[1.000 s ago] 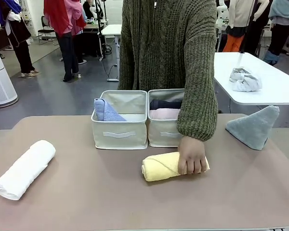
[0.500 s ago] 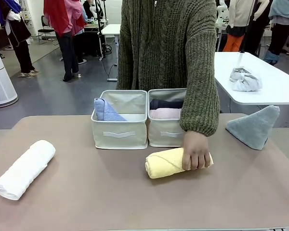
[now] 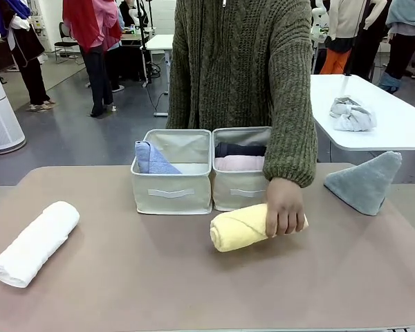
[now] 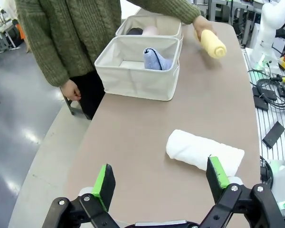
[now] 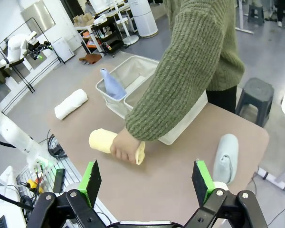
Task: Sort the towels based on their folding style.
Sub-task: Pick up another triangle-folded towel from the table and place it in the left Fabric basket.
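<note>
The person's hand (image 3: 285,207) grips a yellow rolled towel (image 3: 238,227) and holds it just off the table in front of the right bin (image 3: 236,190). That bin holds a pink roll (image 3: 238,163) and a dark grey roll (image 3: 238,149). The left bin (image 3: 171,190) holds a light blue cone towel (image 3: 151,159). A white roll (image 3: 36,242) lies at the near left, a grey-teal cone towel (image 3: 365,182) at the far right. My left gripper (image 4: 160,179) hangs open high up, short of the white roll (image 4: 204,152). My right gripper (image 5: 147,183) hangs open above the table, near the grey-teal towel (image 5: 225,156).
A white table (image 3: 394,121) behind the right side carries a crumpled grey-white cloth (image 3: 351,115). Cables and small boxes (image 4: 270,90) lie on the robot's side beyond the table edge. The brown table top (image 3: 194,277) is bare in front of the left bin.
The person's hand has moved the yellow roll a little to the right and lifted it toward the right bin. Both grippers stay open.
</note>
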Controlling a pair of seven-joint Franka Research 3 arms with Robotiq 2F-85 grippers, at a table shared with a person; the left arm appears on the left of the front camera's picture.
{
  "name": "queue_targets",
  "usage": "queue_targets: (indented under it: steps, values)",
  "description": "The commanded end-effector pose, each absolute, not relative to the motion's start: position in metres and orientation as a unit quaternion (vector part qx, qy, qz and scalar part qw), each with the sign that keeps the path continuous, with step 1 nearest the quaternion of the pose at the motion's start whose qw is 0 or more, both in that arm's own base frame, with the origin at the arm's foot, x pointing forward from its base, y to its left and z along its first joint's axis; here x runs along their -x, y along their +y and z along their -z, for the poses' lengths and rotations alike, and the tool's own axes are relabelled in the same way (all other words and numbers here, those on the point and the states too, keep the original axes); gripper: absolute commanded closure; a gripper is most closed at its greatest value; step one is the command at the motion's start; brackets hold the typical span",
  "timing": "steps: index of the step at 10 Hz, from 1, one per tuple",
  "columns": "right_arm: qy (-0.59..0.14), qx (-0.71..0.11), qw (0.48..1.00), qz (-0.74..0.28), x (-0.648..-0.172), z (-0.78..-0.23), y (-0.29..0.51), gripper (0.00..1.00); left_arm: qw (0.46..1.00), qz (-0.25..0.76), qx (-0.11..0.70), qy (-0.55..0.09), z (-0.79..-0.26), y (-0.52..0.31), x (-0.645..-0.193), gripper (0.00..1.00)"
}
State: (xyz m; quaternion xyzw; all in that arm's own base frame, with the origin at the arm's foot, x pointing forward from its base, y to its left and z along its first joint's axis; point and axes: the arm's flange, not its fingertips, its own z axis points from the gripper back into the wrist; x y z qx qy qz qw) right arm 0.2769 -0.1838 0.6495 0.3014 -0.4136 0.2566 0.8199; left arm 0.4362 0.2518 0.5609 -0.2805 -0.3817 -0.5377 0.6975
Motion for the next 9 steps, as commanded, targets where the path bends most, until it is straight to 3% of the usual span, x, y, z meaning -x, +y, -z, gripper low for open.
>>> queue_targets:
  steps: [1,4,5,9]
  values:
    - [-0.413,-0.305,0.818,-0.259,-0.278,-0.650,-0.183,0.00,0.693,0.537,0.284,-0.388,-0.560,0.253,-0.435,0.00]
    - [-0.414,-0.301,0.820,-0.257,-0.277,-0.649,-0.184,0.00,0.693,0.537,0.284,-0.388,-0.560,0.253,-0.435,0.00]
    - [-0.380,-0.288,0.844,-0.246,-0.286,-0.660,-0.175,0.00,0.693,0.537,0.284,-0.388,-0.560,0.253,-0.435,0.00]
    - [-0.245,-0.121,0.921,-0.277,-0.366,-0.658,-0.111,0.00,0.693,0.537,0.284,-0.388,-0.560,0.253,-0.435,0.00]
